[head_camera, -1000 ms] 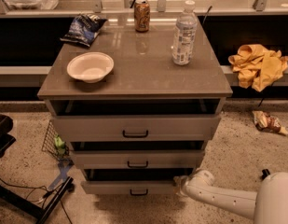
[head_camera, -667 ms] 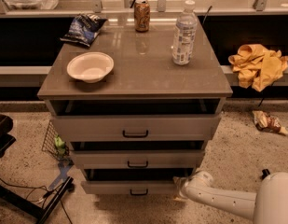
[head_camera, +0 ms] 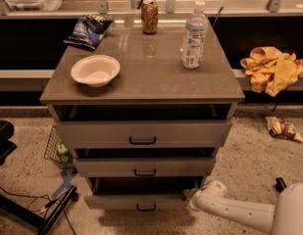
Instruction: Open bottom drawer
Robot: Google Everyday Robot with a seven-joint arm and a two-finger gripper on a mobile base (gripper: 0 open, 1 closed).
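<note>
The bottom drawer is the lowest, slimmest grey front of the cabinet, with a small black bar handle. It stands pulled out a little, with a dark gap above its front. My white arm comes in from the lower right. My gripper is at the right end of the bottom drawer's front, touching or very close to its corner. The middle drawer and the top drawer also stand slightly out.
On the cabinet top are a white bowl, a chip bag, a can and a water bottle. A yellow cloth lies on a ledge at right. A wire basket and cables are at left.
</note>
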